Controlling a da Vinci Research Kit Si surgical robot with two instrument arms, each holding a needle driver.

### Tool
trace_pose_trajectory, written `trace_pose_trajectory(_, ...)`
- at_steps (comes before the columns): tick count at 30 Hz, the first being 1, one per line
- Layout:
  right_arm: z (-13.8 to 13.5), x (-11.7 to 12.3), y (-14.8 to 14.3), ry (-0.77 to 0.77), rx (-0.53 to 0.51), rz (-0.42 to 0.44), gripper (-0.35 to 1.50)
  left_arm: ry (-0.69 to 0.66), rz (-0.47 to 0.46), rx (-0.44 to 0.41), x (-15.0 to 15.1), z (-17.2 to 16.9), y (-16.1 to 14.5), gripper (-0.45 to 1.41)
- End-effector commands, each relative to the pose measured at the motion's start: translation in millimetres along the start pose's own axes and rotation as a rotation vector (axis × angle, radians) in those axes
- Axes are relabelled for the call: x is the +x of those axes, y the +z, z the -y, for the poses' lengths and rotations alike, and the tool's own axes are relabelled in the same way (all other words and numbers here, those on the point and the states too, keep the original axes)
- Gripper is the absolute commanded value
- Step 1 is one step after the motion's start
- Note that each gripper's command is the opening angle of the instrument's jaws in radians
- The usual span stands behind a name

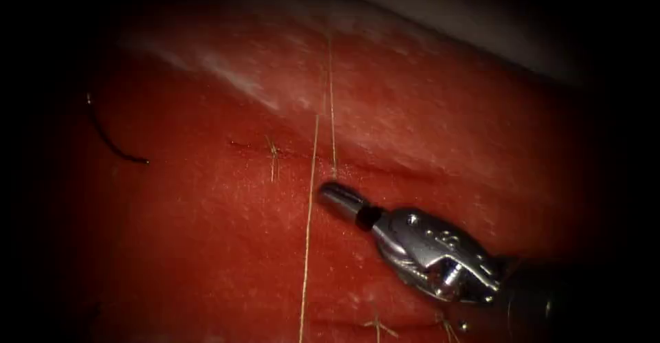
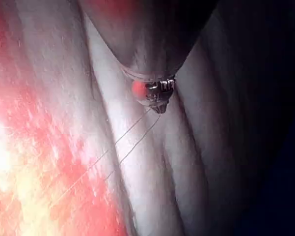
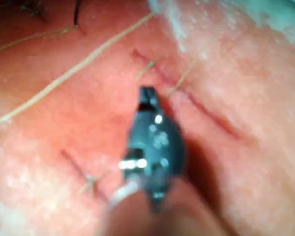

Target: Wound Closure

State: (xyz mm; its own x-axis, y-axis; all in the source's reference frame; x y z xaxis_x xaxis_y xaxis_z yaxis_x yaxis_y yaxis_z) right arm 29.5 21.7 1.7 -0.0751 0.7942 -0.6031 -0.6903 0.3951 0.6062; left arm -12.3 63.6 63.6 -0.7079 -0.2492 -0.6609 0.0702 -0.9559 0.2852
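My right tool [image 1: 328, 193] comes in from the lower right, its jaws shut and holding nothing, with the tip just below the cut [image 1: 385, 171]. In the right wrist view that tip [image 3: 147, 93] sits beside the spot where the thread [image 3: 179, 81] leaves the cut. Two tan strands of thread [image 1: 331, 95] run up the tissue [image 1: 206, 233]; one also runs down past the tip's left. In the left wrist view my left tool [image 2: 159, 104] is shut on the thread [image 2: 130, 142], both strands leading from its jaws. A thin dark curved needle [image 1: 110, 144] lies free on the tissue far left of the cut.
Short cut thread ends [image 1: 273, 156] stand at an earlier stitch on the cut's left part. More thread ends [image 1: 377, 326] mark a second cut near the lower edge. A pale surface [image 1: 481, 13] lies beyond the tissue's far edge.
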Motion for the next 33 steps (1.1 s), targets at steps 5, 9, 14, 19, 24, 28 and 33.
trace_pose_trajectory(5,0.8,-1.4,0.6,-0.006,0.003,0.017,-0.35,0.003,0.022,0.013,-2.8,-1.2,2.8,-0.35)
trace_pose_trajectory(9,1.4,-2.2,0.1,-0.017,0.004,0.042,-0.35,-0.005,0.021,0.011,-3.6,-2.1,3.4,-0.35)
trace_pose_trajectory(14,1.5,-2.9,-0.2,-0.022,0.004,0.057,-0.35,-0.009,0.02,0.01,-3.2,-1.9,3.2,-0.35)
trace_pose_trajectory(19,1.3,-2.9,-0.1,-0.028,0.004,0.057,-0.35,-0.014,0.006,-0.001,-2.6,-2.1,3.0,-0.35)
trace_pose_trajectory(24,0.7,-2.3,0.1,-0.045,0.021,0.009,-0.08,-0.05,-0.034,-0.03,0.2,-2.1,-0.3,-0.35)
trace_pose_trajectory(28,0.9,-1.4,-0.2,-0.04,0.025,0.007,0.71,-0.098,-0.059,-0.052,2.5,-2.3,-3.0,-0.35)
trace_pose_trajectory(33,1.5,0.7,-1.1,-0.026,0.029,0.012,1.16,-0.187,-0.131,-0.102,6.4,-3.6,-7.6,-0.35)
